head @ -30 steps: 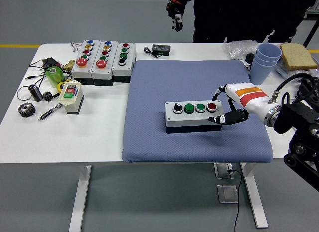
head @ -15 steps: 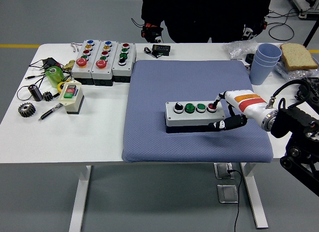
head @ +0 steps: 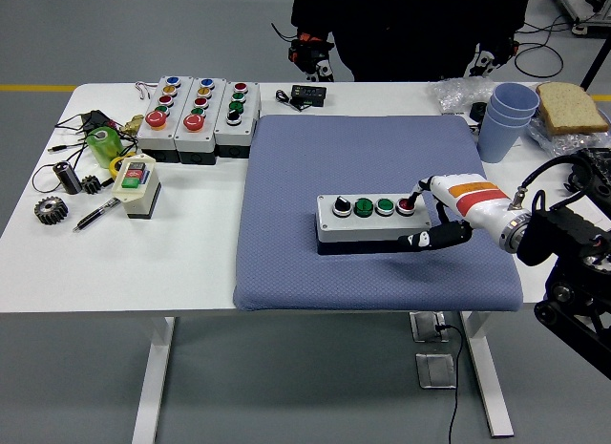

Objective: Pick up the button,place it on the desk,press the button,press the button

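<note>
While the box (head: 370, 220) lies flat near the middle of the blue mat (head: 372, 177), its row of four buttons facing up, the pick and place steps are judged done and a press is in hand; a black fingertip (head: 413, 195) of the right hand (head: 431, 215) is set on or just over the red button (head: 406, 205) at the box's right end; contact cannot be confirmed. A slip could be caused by an off-centre push, so that the finger slides off the cap toward the neighbouring green button (head: 385, 206); the box could also be shoved left across the mat, since it is not gripped. The hand is held low, wrist to the right, one finger extended, the thumb (head: 427, 238) curled at the box's front right corner; nothing is grasped. The left hand is not seen.
</note>
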Controlling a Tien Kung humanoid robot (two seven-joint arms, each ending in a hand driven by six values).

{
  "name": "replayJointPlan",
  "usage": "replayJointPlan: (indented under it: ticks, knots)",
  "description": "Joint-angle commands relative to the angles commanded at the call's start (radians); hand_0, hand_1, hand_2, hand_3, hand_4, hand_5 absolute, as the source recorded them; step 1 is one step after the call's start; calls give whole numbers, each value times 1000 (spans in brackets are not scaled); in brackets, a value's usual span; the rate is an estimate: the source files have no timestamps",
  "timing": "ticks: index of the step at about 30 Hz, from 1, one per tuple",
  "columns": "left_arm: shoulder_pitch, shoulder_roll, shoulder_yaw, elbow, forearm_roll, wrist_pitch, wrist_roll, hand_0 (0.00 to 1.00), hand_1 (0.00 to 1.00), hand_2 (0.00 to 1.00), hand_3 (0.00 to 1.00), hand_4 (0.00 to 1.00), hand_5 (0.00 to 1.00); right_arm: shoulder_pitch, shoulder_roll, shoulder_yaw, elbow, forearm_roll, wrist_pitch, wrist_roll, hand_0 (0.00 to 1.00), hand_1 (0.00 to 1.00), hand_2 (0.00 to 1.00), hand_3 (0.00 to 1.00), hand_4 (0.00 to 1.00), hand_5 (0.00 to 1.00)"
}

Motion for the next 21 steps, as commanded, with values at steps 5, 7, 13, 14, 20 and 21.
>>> replayJointPlan:
  ticks: [5,7,13,14,20,21]
  knots:
    - [1,0,1,0,1,-1,0,621,658,676,592,335,650,10,16,-12,12,3,-4,3,32,2,183,642,930,586]
    - [1,0,5,0,-5,-1,-1,622,658,676,592,336,651,11,25,-23,6,14,-7,6,32,2,184,642,930,585]
    - [-2,1,9,0,-15,0,-3,622,658,676,592,336,649,16,46,-37,-20,17,-7,6,32,2,184,642,930,584]
    - [-2,1,9,0,-16,0,-3,622,658,676,592,336,649,16,47,-38,-21,17,-7,5,32,2,184,642,930,584]
    - [-6,1,11,0,-16,0,-3,622,658,676,592,336,650,3,63,-43,-44,20,-4,4,31,2,184,642,929,583]
    - [-6,1,12,0,-16,-1,-3,622,658,676,592,336,650,1,64,-47,-47,21,-3,3,31,2,184,642,929,583]
